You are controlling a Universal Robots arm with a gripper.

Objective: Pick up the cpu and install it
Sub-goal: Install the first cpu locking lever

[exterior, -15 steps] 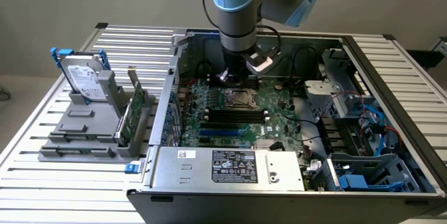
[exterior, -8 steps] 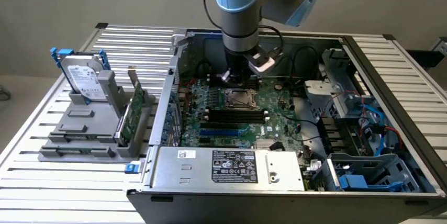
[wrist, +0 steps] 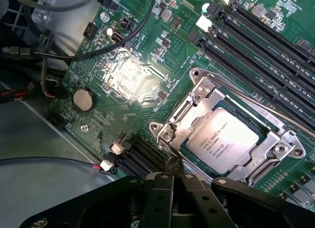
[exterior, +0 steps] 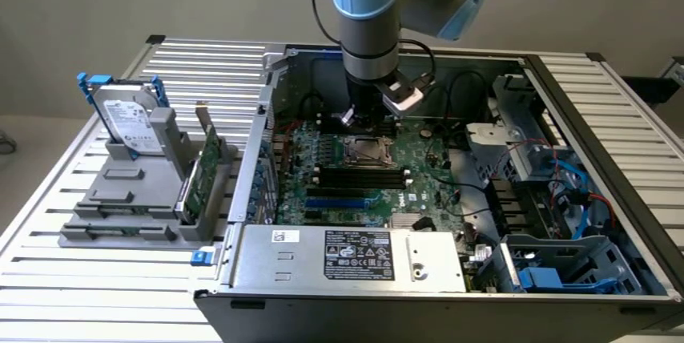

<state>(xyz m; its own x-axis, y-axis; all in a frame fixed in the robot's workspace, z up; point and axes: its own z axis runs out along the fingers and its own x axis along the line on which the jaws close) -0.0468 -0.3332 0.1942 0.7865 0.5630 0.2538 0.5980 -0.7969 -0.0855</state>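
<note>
Exterior cam: high, off the front, looking down into the open PC case (exterior: 449, 279), arm entering at 12 o'clock. Wrist cam: close, aimed down at the motherboard (wrist: 133, 75). Both share the CPU socket (exterior: 369, 151).

Cpu (wrist: 222, 142): small printed lines on its silvery top, not legible. Power supply (exterior: 353, 256): black label, print unreadable.

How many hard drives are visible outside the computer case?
1: the hard drive stands upright in the grey holder on the exterior view's left. Others may be hidden inside the case.
</note>
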